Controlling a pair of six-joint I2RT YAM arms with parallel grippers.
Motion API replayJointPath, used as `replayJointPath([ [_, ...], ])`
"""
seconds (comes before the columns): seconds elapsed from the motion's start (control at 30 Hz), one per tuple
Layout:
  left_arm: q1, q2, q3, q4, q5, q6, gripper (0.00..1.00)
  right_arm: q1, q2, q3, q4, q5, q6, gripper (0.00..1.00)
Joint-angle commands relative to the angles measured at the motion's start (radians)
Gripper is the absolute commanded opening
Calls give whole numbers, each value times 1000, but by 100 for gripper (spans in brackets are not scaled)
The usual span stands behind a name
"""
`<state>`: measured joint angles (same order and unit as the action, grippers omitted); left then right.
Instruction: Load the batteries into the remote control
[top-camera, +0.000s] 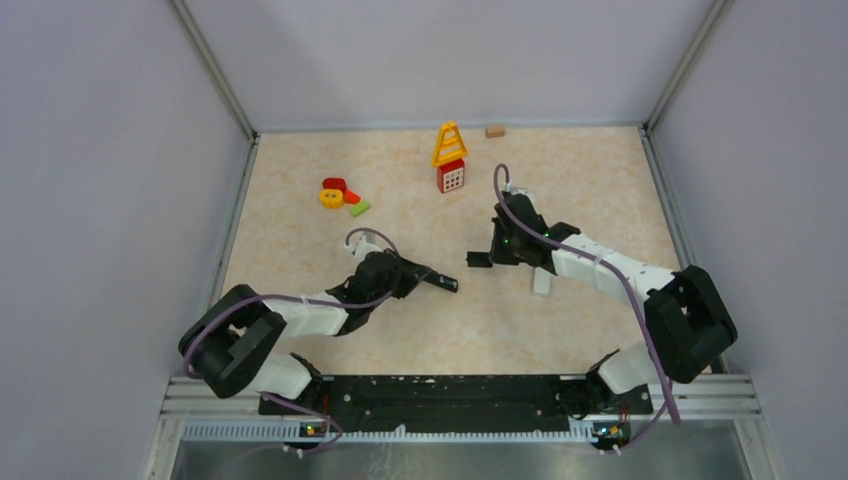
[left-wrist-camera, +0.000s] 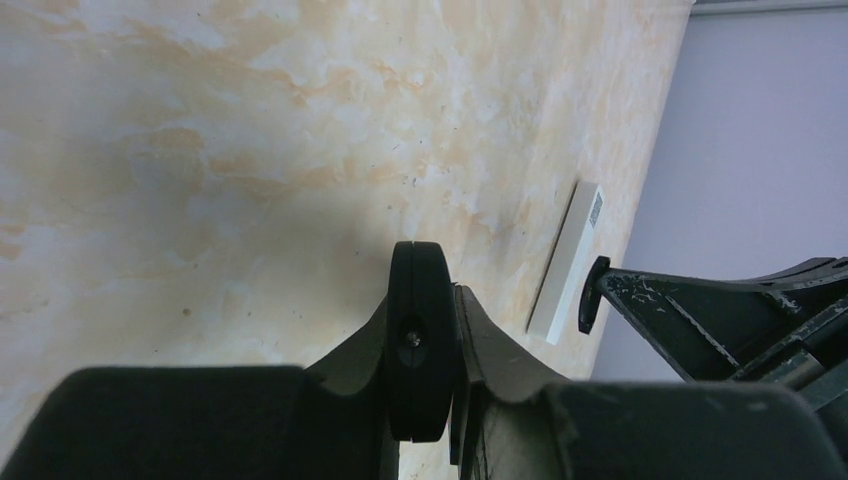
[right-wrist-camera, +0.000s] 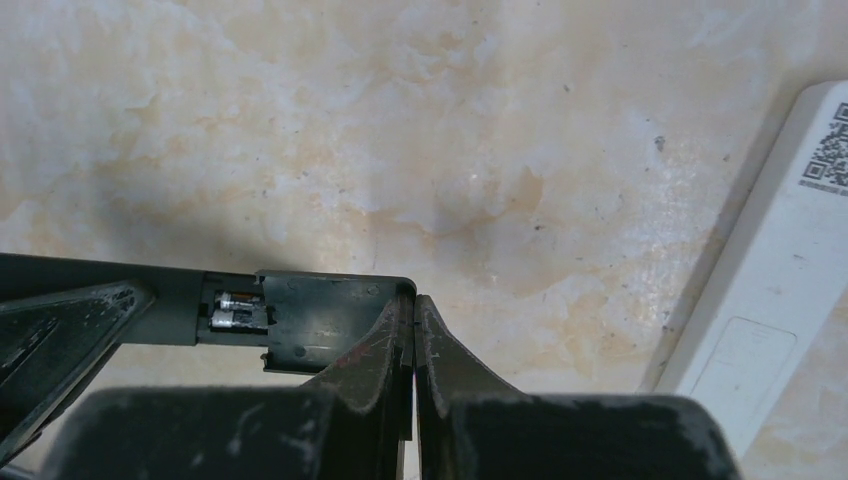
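My left gripper (top-camera: 408, 275) is shut on a black remote control (top-camera: 436, 282) and holds it level, pointing right. In the left wrist view the remote (left-wrist-camera: 420, 340) shows end-on between the shut fingers of that gripper (left-wrist-camera: 425, 300). My right gripper (top-camera: 497, 255) is shut on a dark battery cover (top-camera: 478, 260). In the right wrist view this gripper (right-wrist-camera: 414, 300) pinches the cover's edge (right-wrist-camera: 325, 325). The cover is in the air, apart from the remote's (right-wrist-camera: 100, 300) open compartment. Two silvery batteries (right-wrist-camera: 240, 310) lie side by side in that compartment, partly hidden by the cover.
A white remote (top-camera: 541, 281) lies on the table under the right arm; it also shows in the wrist views (left-wrist-camera: 565, 265) (right-wrist-camera: 790, 280). Toy blocks (top-camera: 342, 196), a yellow and red toy (top-camera: 450, 158) and a small wooden block (top-camera: 495, 131) sit at the back.
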<state>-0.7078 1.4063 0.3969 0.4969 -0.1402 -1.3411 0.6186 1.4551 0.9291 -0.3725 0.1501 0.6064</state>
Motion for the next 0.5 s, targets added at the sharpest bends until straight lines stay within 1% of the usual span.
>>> replayJointPath([
  [0.0,-1,-21,-38,-30,-54,25,22,-11,-44,-8,53,-87,8,0],
  [0.2,-2,-21,-82,-20,-76,41,41,-11,-57,-19,69,-144,17,0],
  [0.33,-2,-29,-129,31,-82,42,52,-11,-65,-31,78,-147,29,0],
  [0.47,-1,-67,-157,13,-91,30,64,-11,-67,-36,77,-184,39,0],
])
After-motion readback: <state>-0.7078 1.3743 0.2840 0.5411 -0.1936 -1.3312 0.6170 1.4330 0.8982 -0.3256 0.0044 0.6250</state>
